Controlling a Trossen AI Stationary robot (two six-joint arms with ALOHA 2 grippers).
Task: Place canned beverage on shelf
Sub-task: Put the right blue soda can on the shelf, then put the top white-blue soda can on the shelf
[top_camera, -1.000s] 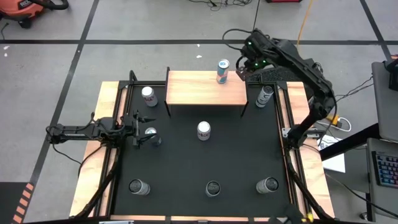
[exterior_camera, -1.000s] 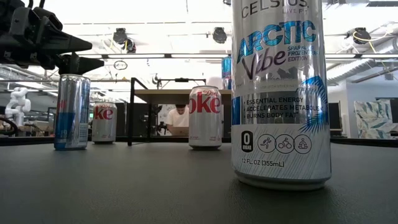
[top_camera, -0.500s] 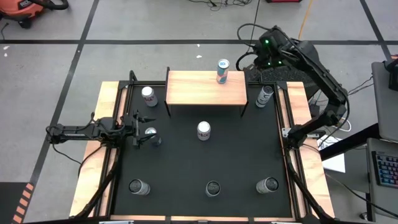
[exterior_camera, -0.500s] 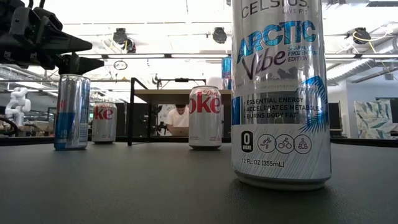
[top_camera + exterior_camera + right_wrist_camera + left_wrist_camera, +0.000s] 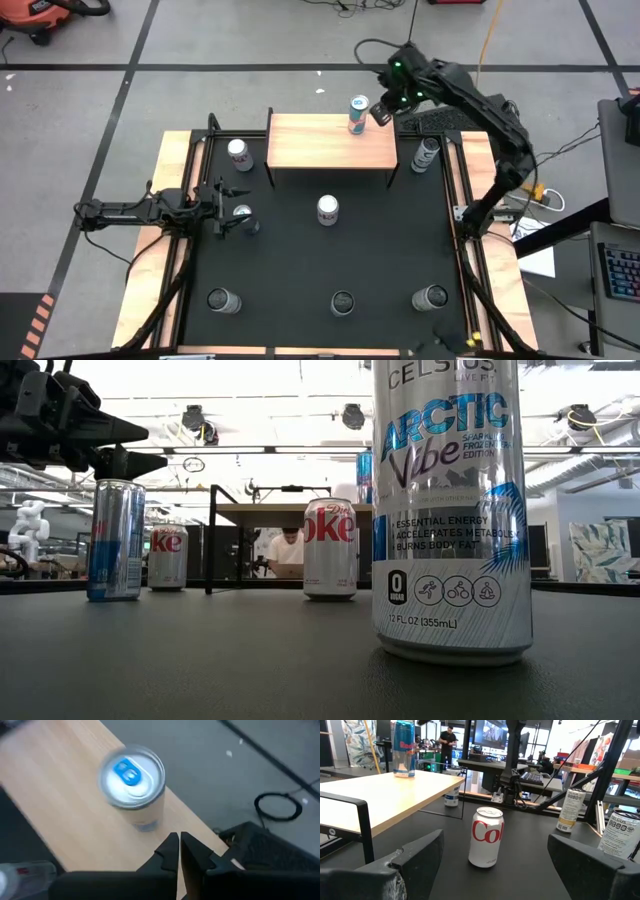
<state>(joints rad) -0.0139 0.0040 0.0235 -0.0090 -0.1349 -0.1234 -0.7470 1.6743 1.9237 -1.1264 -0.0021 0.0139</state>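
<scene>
Item: blue-topped can [image 5: 358,113], 1 unit, upright, long axis vertical. It stands on the shelf [image 5: 320,150], on the far edge toward the right end. Judged already placed.

Right gripper [image 5: 381,113]: just beside that can, on its right and raised above the shelf's far right corner. Its wrist view looks down on the can top [image 5: 132,774], and the fingers [image 5: 169,851] are pressed together with nothing between them. The right arm reaches from its base at the table's right side, arching up and over toward the far edge.

Left gripper [image 5: 232,211]: low at the table's left side, jaws spread wide, holding nothing. A can [image 5: 242,213] stands just beside its tips in the high view; contact cannot be told. Through its wrist view a Coke can [image 5: 486,837] stands upright ahead, between the 2 fingers [image 5: 420,857] but well apart from them.

Judgement: for the next can, the left arm is much the nearer, and the approach is level, jaws either side of an upright body.
</scene>
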